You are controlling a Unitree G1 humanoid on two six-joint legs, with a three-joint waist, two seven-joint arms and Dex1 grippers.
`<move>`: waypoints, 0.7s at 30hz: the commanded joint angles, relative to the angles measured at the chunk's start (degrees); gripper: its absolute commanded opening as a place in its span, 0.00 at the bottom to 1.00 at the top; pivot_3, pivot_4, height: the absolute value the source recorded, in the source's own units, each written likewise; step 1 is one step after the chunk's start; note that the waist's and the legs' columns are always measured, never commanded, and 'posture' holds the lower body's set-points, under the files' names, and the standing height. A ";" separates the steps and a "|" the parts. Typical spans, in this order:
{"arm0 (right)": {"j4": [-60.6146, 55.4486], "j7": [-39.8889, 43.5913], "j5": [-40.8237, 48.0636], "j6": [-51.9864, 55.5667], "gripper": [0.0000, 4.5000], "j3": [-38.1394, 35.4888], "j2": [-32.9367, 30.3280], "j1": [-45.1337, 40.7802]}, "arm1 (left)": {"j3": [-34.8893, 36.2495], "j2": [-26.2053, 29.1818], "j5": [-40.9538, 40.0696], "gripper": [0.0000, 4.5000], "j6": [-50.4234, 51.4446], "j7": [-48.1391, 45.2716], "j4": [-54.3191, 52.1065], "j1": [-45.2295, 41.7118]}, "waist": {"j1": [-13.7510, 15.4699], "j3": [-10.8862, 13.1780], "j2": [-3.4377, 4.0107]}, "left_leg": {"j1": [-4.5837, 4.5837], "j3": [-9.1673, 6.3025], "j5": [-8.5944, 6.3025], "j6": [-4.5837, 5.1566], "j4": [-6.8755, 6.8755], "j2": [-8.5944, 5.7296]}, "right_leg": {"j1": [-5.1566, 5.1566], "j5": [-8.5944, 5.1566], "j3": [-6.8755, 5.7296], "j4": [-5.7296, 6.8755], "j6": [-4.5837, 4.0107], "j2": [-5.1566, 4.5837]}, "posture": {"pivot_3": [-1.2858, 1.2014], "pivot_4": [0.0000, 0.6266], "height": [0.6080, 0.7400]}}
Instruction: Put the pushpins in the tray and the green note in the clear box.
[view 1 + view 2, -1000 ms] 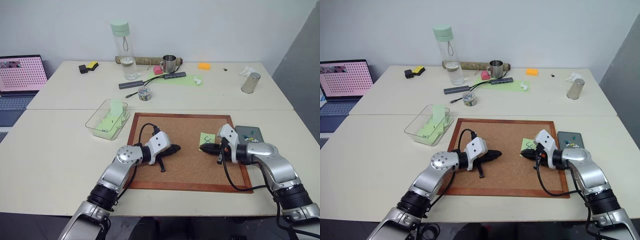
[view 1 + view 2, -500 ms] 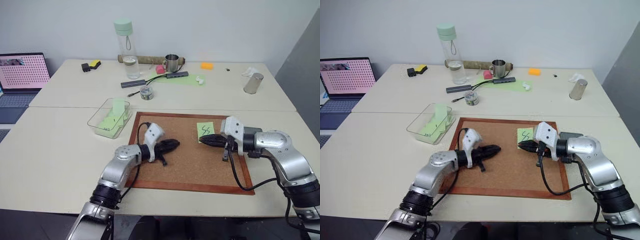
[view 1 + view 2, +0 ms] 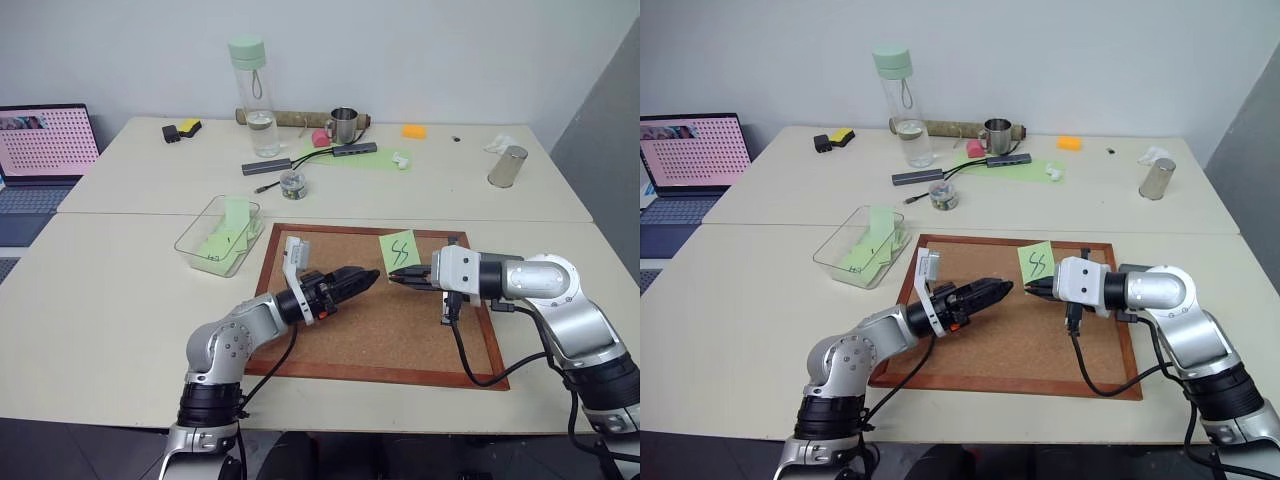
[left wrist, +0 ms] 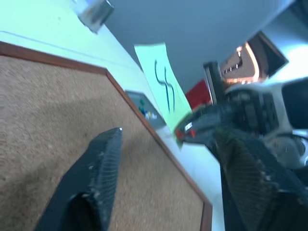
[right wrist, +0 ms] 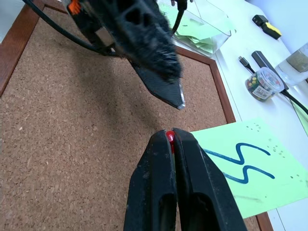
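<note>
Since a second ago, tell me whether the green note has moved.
Yes. The green note has come up off the corkboard, where it lay flat near the right edge; it now stands raised at the right tool, nearer the board's far edge.

The setting looks like an office or lab workroom: two pale desks (image 3: 120, 300) pushed together against a bare white wall. An open laptop (image 3: 45, 150) sits at one side, with a water bottle (image 3: 252, 95), a steel mug (image 3: 341, 125), a cabled USB hub (image 3: 352, 150) and a corkboard (image 3: 400, 330). The small far items are probably stationery.
</note>
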 commanded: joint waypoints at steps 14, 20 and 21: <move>-4.89 1.61 0.53 0.48 0.00 1.40 0.20 -2.99 | -0.78 -5.47 -0.54 0.85 -2.57 1.07 4.99 -6.02 | 0.01 0.01 -0.01 | 0.00 0.00 0.04 -0.08 0.00 0.00 | 0.00 0.00 0.00 -0.01 0.00 0.00 | 0.52 0.24 1.00; -4.89 1.21 0.68 0.81 0.00 1.47 0.75 -3.08 | -1.26 -4.93 -0.34 0.59 -3.18 -0.15 5.59 -6.25 | 0.00 0.01 -0.01 | 0.00 -0.01 0.05 -0.09 -0.01 0.00 | 0.00 0.00 0.00 -0.01 0.00 0.00 | 0.52 0.24 1.00; -4.96 1.18 0.74 0.90 0.00 1.45 0.82 -3.03 | -1.29 -4.89 -0.34 0.55 -3.28 -0.24 5.59 -6.24 | 0.00 0.01 -0.01 | 0.00 -0.01 0.05 -0.09 -0.01 0.00 | 0.00 0.00 0.00 -0.01 0.00 0.00 | 0.52 0.24 1.00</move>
